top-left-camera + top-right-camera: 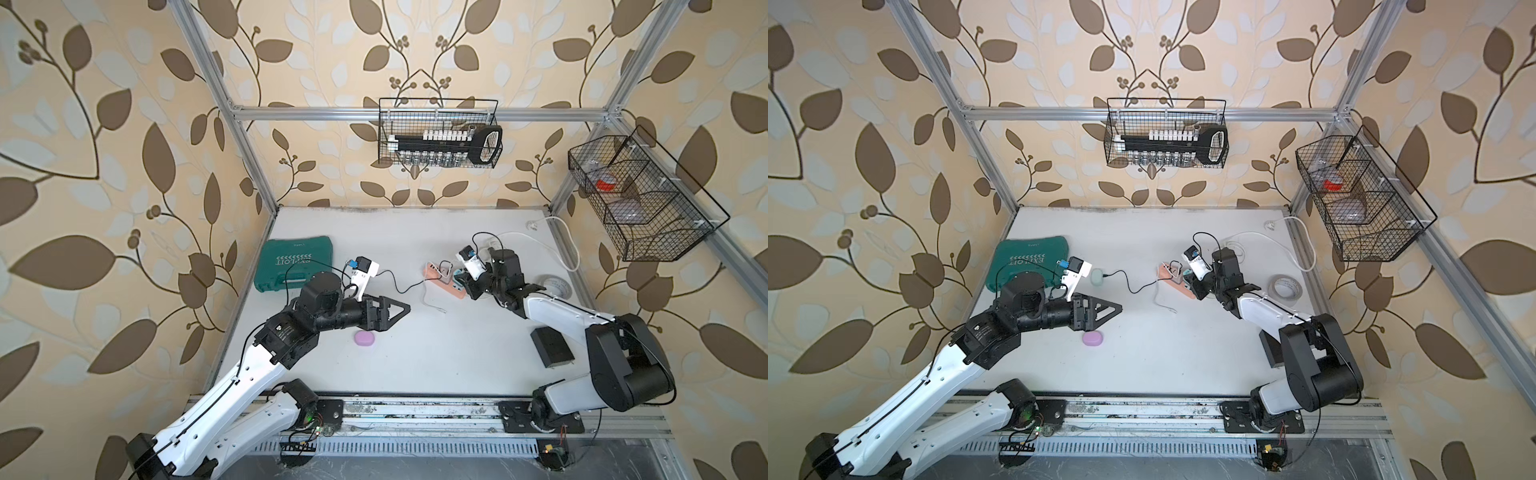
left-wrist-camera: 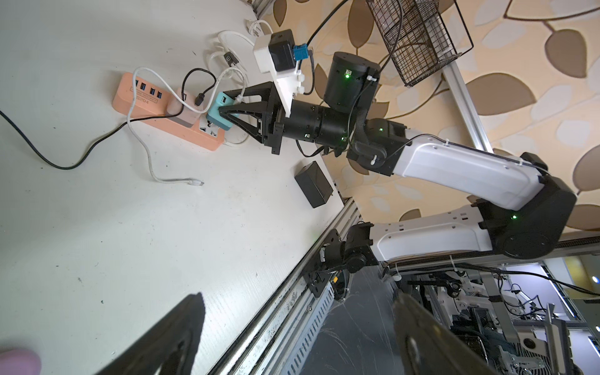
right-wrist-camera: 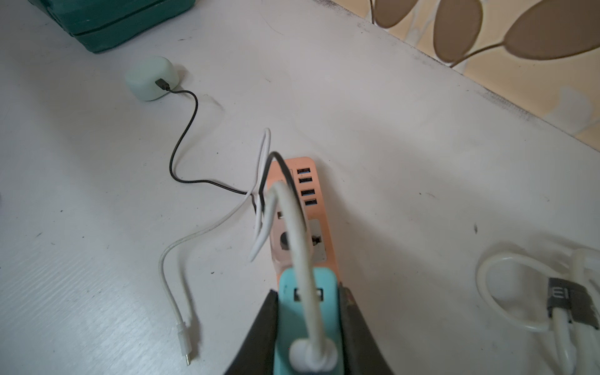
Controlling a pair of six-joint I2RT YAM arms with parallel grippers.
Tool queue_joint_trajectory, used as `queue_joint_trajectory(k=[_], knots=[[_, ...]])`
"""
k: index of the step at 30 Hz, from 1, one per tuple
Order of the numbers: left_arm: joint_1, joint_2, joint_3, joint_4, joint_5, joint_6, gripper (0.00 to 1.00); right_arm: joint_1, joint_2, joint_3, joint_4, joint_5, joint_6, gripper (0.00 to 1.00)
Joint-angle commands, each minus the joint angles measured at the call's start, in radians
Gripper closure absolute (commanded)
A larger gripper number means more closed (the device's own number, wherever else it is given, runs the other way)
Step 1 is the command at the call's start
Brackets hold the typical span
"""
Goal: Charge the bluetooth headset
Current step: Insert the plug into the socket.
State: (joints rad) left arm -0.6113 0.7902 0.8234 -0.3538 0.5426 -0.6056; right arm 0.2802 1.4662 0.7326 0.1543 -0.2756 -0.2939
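Right gripper (image 2: pixel 224 110) clamps the teal charger (image 3: pixel 285 324), apparently seating it in the orange power strip (image 3: pixel 323 207). Left gripper (image 1: pixel 405 309) hovers wide open near the pink headset case (image 1: pixel 364 338).

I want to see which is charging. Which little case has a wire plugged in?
The pale green case by the green toolbox: a black cable is plugged into it. The purple case by the left gripper has none.

Orange pwr strip (image 2: pixel 136 104), teal adapter (image 3: pixel 285 324), mint case (image 3: pixel 151 76) w/ blk cable (image 3: pixel 197 105), green toolbox (image 1: pixel 291 262)
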Motion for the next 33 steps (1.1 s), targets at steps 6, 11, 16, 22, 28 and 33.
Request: queue_joint_trajectory(k=[6, 11, 16, 22, 28, 33], knots=[[0.007, -0.012, -0.003, 0.034, 0.008, 0.021, 0.07, -0.017, -0.038, -0.051, 0.065, -0.067, -0.112, 0.87], [0.006, -0.016, -0.009, 0.035, 0.010, 0.024, 0.07, -0.047, -0.056, -0.061, 0.057, -0.108, -0.128, 0.85], [0.007, -0.018, -0.010, 0.032, 0.008, 0.038, 0.07, -0.060, -0.033, -0.019, -0.028, -0.187, -0.152, 0.85], [0.006, -0.023, -0.019, 0.037, 0.007, 0.038, 0.07, -0.060, -0.010, 0.011, -0.064, -0.217, -0.164, 0.85], [0.006, -0.025, -0.009, 0.031, 0.007, 0.038, 0.07, -0.068, -0.023, 0.000, -0.047, -0.213, -0.137, 0.85], [0.006, -0.050, -0.010, 0.025, 0.001, 0.037, 0.07, -0.081, -0.019, 0.014, -0.066, -0.216, -0.112, 0.85]])
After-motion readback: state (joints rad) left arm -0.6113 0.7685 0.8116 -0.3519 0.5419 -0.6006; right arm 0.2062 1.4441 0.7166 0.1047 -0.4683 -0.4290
